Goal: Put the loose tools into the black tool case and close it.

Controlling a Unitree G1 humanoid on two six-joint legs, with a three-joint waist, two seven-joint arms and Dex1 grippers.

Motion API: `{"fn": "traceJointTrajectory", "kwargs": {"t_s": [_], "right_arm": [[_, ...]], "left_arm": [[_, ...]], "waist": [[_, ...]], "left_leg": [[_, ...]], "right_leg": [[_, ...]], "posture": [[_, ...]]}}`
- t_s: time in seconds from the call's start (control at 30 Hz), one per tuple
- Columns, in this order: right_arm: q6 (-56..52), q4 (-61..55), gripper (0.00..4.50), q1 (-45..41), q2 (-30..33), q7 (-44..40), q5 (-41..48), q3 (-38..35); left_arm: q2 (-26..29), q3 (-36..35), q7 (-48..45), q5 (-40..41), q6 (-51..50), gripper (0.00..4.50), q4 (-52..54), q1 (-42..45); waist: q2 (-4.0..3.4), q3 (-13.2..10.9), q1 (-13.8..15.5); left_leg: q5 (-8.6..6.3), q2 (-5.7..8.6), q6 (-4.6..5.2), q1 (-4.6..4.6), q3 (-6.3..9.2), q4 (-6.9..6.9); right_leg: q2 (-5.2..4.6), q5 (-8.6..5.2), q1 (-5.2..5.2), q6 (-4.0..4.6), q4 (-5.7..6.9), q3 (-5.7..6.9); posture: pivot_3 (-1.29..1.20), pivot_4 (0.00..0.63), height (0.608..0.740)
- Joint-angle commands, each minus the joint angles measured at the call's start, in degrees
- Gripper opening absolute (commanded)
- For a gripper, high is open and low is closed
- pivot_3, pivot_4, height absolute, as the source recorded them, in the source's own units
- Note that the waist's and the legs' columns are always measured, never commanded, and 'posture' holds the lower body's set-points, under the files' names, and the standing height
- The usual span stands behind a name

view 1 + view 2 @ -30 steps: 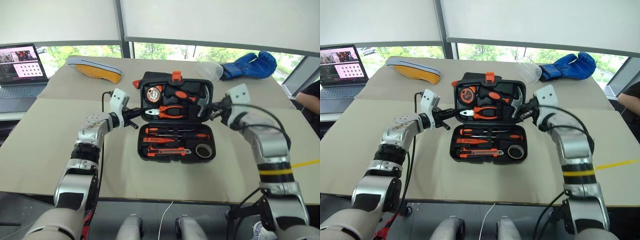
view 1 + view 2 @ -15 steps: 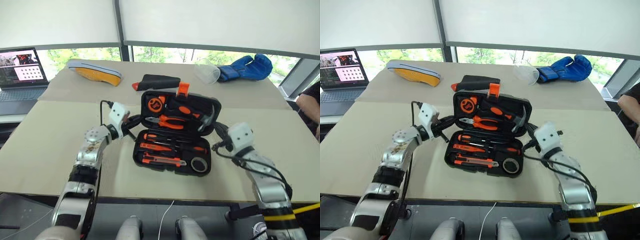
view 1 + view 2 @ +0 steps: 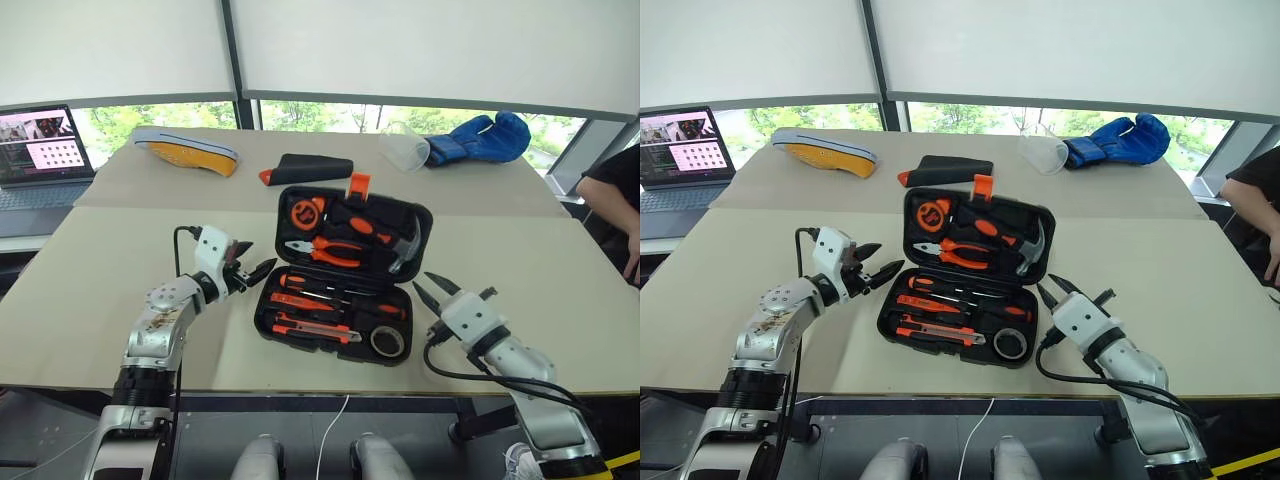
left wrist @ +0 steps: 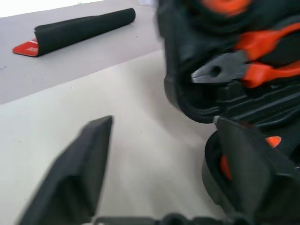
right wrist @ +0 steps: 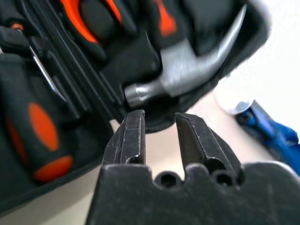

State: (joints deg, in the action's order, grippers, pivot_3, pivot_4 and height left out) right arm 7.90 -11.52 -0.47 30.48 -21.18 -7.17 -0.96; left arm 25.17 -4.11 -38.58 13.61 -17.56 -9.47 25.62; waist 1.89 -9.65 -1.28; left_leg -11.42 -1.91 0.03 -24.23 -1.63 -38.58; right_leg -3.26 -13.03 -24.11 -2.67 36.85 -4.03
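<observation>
The black tool case [image 3: 263, 314] lies open on the table, its lid [image 3: 428, 217] raised at the far side. In the near half rest two screwdrivers [image 3: 345, 284], a utility knife [image 3: 318, 326] and a dark tape roll [image 3: 386, 341]. Pliers [image 3: 336, 251], a hammer [image 3: 408, 246] and a tape measure [image 3: 303, 213] sit in the lid. My left gripper [image 3: 262, 262] is open and empty, just off the case's left side; the left wrist view has its wide-spread fingers [image 4: 79, 164] beside the case wall. My right gripper [image 3: 422, 280] hovers off the right side, fingers [image 5: 129, 136] a little apart around nothing.
Behind the case lies a black wedge pouch with a red tip [image 3: 305, 168]. Farther back are an orange-soled shoe [image 3: 187, 148], a clear cup [image 3: 403, 148] and a blue boxing glove [image 3: 475, 138]. A laptop [image 3: 35, 145] stands far left. A person's arm [image 3: 615, 205] shows at the right edge.
Both grippers were shut at the sides of the lid; they have come away from it, drawn back toward me and lower, and opened. The camera view has shifted.
</observation>
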Motion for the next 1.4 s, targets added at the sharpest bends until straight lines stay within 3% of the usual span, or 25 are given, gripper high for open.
{"fn": "traceJointTrajectory", "kwargs": {"t_s": [0.03,0.23,0.33,0.4,0.57,0.83,0.97,1.1,1.27,1.4], "right_arm": [[-9.8,-6.6,1.31,1.0,-1.7,-2.3,10.5,-4.2],[-37.9,-11.6,1.31,-8.3,-0.9,-3.6,26.7,-8.9],[-57.5,-4.9,1.31,-19.9,-1.7,-0.5,33.7,-11.7],[-65.3,-0.4,1.31,-25.9,-3.0,1.7,36.4,-13.8],[-70.8,11.7,1.31,-35.3,-3.8,4.7,34.8,-14.1],[-70.4,21.8,1.31,-39.5,-3.3,2.3,32.0,-9.3],[-71.9,22.9,1.31,-40.4,-4.0,1.1,33.0,-9.4],[-74.1,22.8,1.31,-40.2,-3.9,1.0,32.8,-8.9],[-73.4,21.8,0.0,-39.3,-3.7,0.9,31.9,-8.5],[-69.7,21.5,0.0,-39.8,-4.4,1.4,31.2,-9.4]], "left_arm": [[2.3,-2.7,0.8,1.0,-1.4,4.45,1.9,0.2],[3.0,-2.8,-1.7,4.4,-11.2,4.45,-3.9,6.7],[1.9,-0.8,-3.5,5.1,-20.8,4.45,-14.3,16.9],[1.0,0.0,-4.3,4.7,-23.0,4.45,-20.8,22.3],[-2.3,1.6,-4.4,2.0,-21.3,4.45,-36.0,33.3],[-5.3,3.9,-5.8,-2.3,-16.8,4.45,-47.9,39.4],[-5.8,3.2,-5.4,-2.8,-16.3,3.48,-49.9,40.1],[-5.9,2.3,-5.0,-3.0,-16.1,1.89,-51.0,40.5],[-5.9,1.0,-5.1,-2.7,-16.5,0.12,-50.9,40.6],[-5.8,0.2,-5.8,-2.3,-17.1,0.05,-49.9,40.4]], "waist": [[0.0,0.0,0.2],[0.02,0.0,0.3],[0.09,-0.1,0.4],[0.12,-0.1,0.5],[0.11,-0.1,0.4],[0.11,-0.1,0.1],[0.11,-0.1,0.1],[0.1,-0.1,0.0],[0.1,-0.1,0.0],[0.1,-0.1,-0.2]], "left_leg": [[0.0,0.0,0.0,-0.02,0.0,0.02],[0.0,0.01,0.0,-0.06,0.01,0.1],[0.06,0.01,0.08,-0.07,0.03,0.05],[0.12,0.02,0.14,-0.08,0.05,0.01],[0.14,0.11,0.19,-0.24,0.05,0.25],[0.09,0.18,0.21,-0.92,0.06,0.73],[0.09,0.19,0.21,-0.96,0.06,0.72],[0.13,0.19,0.18,-0.87,0.06,0.69],[0.21,0.16,0.16,-0.39,0.09,0.68],[0.21,0.16,0.15,-0.19,0.08,0.68]], "right_leg": [[0.0,-0.01,-0.02,0.04,0.0,-0.01],[-0.02,0.15,-0.04,0.29,-0.04,-0.03],[0.0,0.1,-0.04,0.02,-0.04,0.03],[0.01,0.17,-0.03,-0.04,-0.04,0.05],[-0.03,0.27,-0.12,0.13,-0.23,0.03],[-0.09,0.36,-0.73,0.24,-0.66,0.05],[-0.11,0.38,-0.76,0.21,-0.67,0.05],[-0.09,0.46,-0.71,0.23,-0.6,0.05],[-0.05,0.52,-0.24,0.2,-0.61,0.07],[-0.06,0.43,-0.04,0.0,-0.67,0.04]], "posture": [[0.0,0.15,0.734],[0.0,0.15,0.734],[0.0,0.15,0.734],[0.0,0.15,0.734],[0.0,0.15,0.734],[0.0,0.15,0.734],[0.0,0.15,0.734],[0.0,0.15,0.734],[0.0,0.15,0.734],[0.0,0.15,0.734]]}}
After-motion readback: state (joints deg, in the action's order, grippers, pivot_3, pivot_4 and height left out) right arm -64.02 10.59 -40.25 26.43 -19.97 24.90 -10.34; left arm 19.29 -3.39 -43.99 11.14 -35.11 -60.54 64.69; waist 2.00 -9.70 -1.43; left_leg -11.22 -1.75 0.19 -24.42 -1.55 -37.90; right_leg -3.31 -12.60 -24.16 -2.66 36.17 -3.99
